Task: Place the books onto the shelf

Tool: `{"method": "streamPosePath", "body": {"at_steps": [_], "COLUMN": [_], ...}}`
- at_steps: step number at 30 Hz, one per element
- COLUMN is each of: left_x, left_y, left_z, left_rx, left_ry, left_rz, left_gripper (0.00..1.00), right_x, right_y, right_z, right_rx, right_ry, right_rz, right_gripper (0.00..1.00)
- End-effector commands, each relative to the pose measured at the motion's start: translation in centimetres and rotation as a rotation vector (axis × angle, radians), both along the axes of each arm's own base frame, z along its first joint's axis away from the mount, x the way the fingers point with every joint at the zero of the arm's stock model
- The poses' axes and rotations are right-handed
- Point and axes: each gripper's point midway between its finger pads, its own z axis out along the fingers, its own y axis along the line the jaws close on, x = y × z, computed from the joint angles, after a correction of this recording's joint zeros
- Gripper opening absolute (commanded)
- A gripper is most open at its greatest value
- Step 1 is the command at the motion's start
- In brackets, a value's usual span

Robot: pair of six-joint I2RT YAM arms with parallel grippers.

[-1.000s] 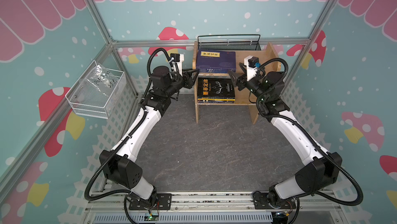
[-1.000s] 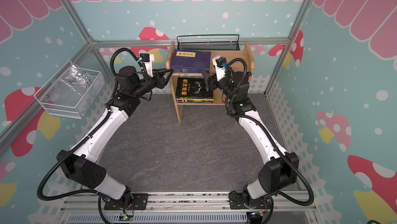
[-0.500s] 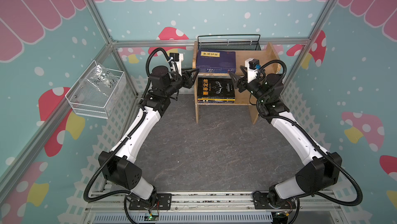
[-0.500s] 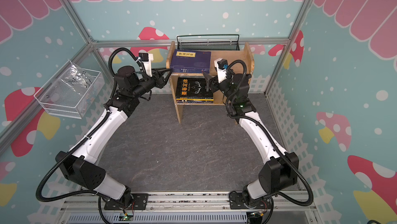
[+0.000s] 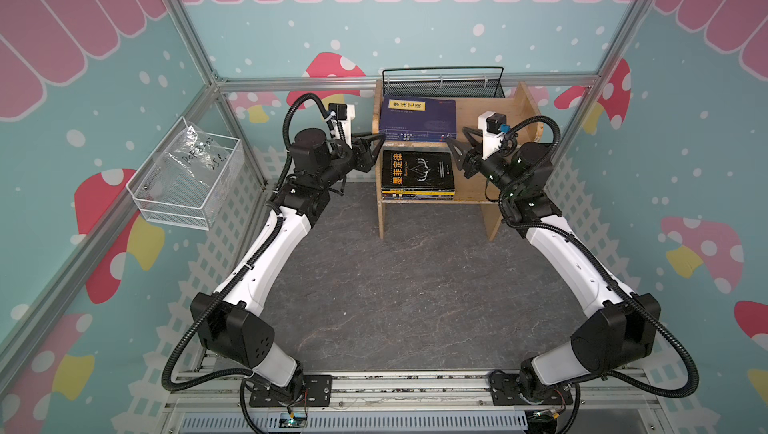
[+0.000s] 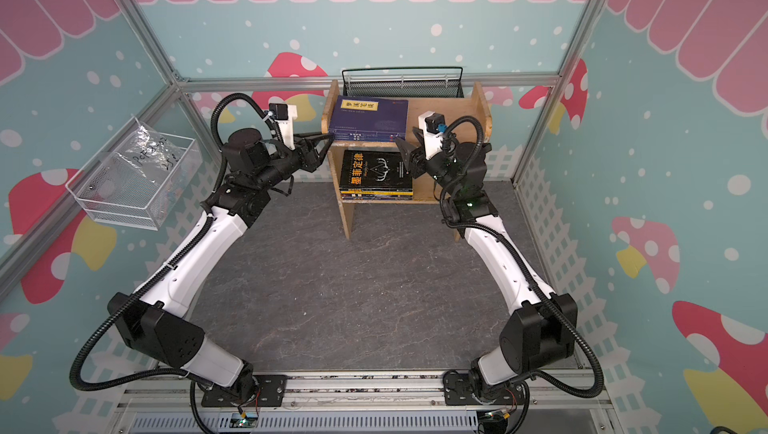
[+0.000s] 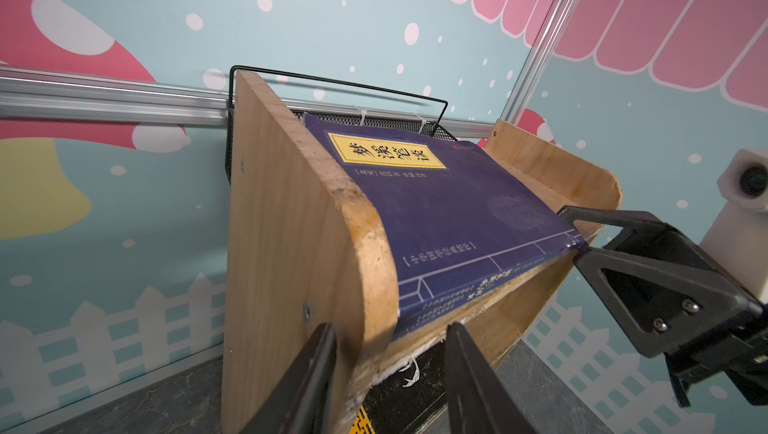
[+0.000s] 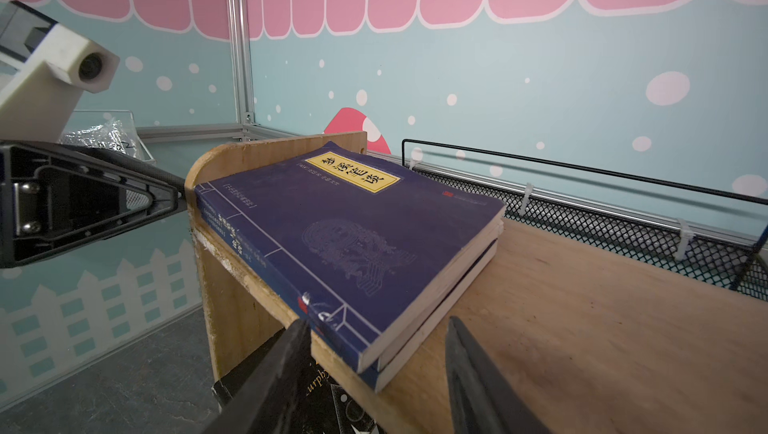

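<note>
Both top views look steeply down from high at the front, facing the back wall. They stand far enough off to take in the whole dark grey stone-patterned counter (image 5: 415, 286) and the small two-tier light-wood shelf (image 6: 480, 105), and they show nearly the same scene. Each wrist camera sits just behind its claw, close to the shelf's upper tier. The one behind the left claw (image 7: 390, 328) faces across the tier toward the right claw (image 7: 567, 229), and the other faces back. Both share the navy book with a yellow title label (image 7: 436, 203) between the claws and the black wire-mesh basket (image 8: 602, 219) beyond.

navy books (image 8: 353, 236) stacked on shelf (image 8: 582, 307) top | book corner between parted jaws | mesh basket (image 8: 602, 219) behind
</note>
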Motion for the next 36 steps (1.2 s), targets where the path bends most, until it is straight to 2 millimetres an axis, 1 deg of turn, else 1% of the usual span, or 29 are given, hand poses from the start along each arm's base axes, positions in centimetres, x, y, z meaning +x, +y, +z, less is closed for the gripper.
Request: {"method": "streamPosePath", "body": {"at_steps": [1, 6, 10, 15, 18, 26, 28, 29, 30, 31, 32, 33, 36], "left_x": [-1.1, -1.1, -1.0, -0.9, -0.9, -0.9, -1.1, -1.1, -1.3, -1.4, -1.6, -1.9, -3.1], "left_y": [0.3, 0.4, 0.4, 0.4, 0.5, 0.6, 0.7, 0.8, 0.9, 1.0, 1.2, 1.4, 2.3], "left_z": [1.1, 1.0, 0.9, 0.7, 0.7, 0.7, 0.8, 0.8, 0.9, 1.0, 1.0, 1.0, 1.0], "left_rx": [0.008, 0.010, 0.010, 0.013, 0.012, 0.012, 0.012, 0.012, 0.011, 0.010, 0.009, 0.008, 0.006], "left_ry": [-0.040, -0.040, -0.037, -0.034, -0.035, -0.033, -0.035, -0.035, -0.035, -0.034, -0.032, -0.029, -0.030], "left_rz": [0.001, 0.004, 0.004, 0.010, 0.012, 0.019, 0.018, 0.021, 0.025, 0.027, 0.029, 0.031, 0.056], "left_gripper": [0.45, 0.45, 0.45, 0.45, 0.45, 0.45, 0.45, 0.46, 0.48, 0.52, 0.56, 0.62, 0.77], "right_x": [0.2, 0.5, 0.3, 0.5, 0.6, 0.6, 0.5, 0.5, 0.4, 0.2, 0.0, -0.3, -1.1], "right_y": [0.2, 0.4, 1.0, 1.2, 1.3, 1.5, 1.6, 1.5, 1.4, 1.3, 1.3, 1.1, 0.2], "right_z": [0.7, 0.6, 0.8, 0.7, 0.5, 0.2, 0.2, 0.2, 0.1, 0.1, 0.1, 0.2, 0.4], "right_rx": [-0.001, -0.003, -0.009, -0.012, -0.011, -0.011, -0.011, -0.012, -0.011, -0.011, -0.011, -0.011, -0.006], "right_ry": [-0.028, -0.027, -0.032, -0.030, -0.026, -0.016, -0.015, -0.014, -0.012, -0.012, -0.012, -0.015, -0.020], "right_rz": [0.015, 0.019, 0.060, 0.068, 0.075, 0.091, 0.093, 0.091, 0.087, 0.086, 0.084, 0.076, 0.035], "right_gripper": [0.50, 0.44, 0.42, 0.39, 0.35, 0.32, 0.36, 0.41, 0.48, 0.55, 0.60, 0.64, 0.72]}}
